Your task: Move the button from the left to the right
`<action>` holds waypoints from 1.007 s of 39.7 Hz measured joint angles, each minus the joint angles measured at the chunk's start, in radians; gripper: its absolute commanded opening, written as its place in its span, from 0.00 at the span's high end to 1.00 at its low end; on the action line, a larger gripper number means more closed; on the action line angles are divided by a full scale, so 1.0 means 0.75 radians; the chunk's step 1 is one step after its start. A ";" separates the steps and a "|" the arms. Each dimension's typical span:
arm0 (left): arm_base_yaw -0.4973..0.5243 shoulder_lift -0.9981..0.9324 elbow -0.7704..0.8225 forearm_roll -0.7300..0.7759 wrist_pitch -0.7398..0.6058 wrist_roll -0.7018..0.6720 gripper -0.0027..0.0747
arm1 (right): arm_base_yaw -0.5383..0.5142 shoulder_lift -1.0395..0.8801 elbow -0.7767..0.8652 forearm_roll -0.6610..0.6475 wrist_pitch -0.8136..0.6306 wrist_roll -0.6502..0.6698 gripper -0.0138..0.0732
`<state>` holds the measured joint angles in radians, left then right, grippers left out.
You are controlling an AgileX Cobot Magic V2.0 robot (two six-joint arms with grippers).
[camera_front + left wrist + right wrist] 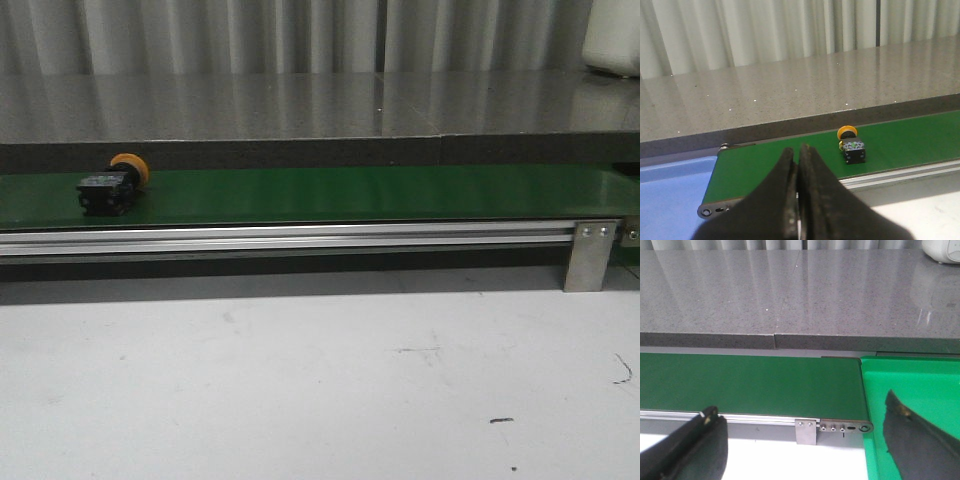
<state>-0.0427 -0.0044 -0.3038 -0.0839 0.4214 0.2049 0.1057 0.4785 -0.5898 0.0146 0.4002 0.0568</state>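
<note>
The grey stone bench (300, 105) runs behind the green conveyor belt (350, 195). A bright green tray (912, 390) sits touching the belt's right end. Left gripper (798, 200) has jaws pressed together, holding nothing; right gripper (805, 450) has jaws spread wide. The button (113, 184) lies on its side at the belt's left part, approx. midway between the front and back edges.

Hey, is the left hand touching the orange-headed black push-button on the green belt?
Apart. In the left wrist view, the shut left hand sits short of the orange-headed black push-button, with bare green belt between them.
</note>
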 measured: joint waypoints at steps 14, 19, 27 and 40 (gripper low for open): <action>0.000 0.000 0.045 0.000 -0.003 0.000 0.99 | 0.000 0.000 0.000 0.000 0.002 0.000 0.10; 0.000 0.000 0.045 0.000 -0.003 0.000 0.99 | 0.000 0.000 0.000 0.000 0.002 0.000 0.10; 0.000 0.000 0.045 0.000 -0.003 0.000 0.99 | 0.000 0.000 0.000 0.000 0.002 0.000 0.10; 0.000 0.000 0.045 0.000 -0.003 0.000 0.99 | 0.000 0.000 0.000 0.000 0.002 0.000 0.10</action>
<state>-0.0427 -0.0044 -0.2699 -0.0839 0.4190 0.2049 0.1057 0.4785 -0.5898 0.0146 0.4019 0.0568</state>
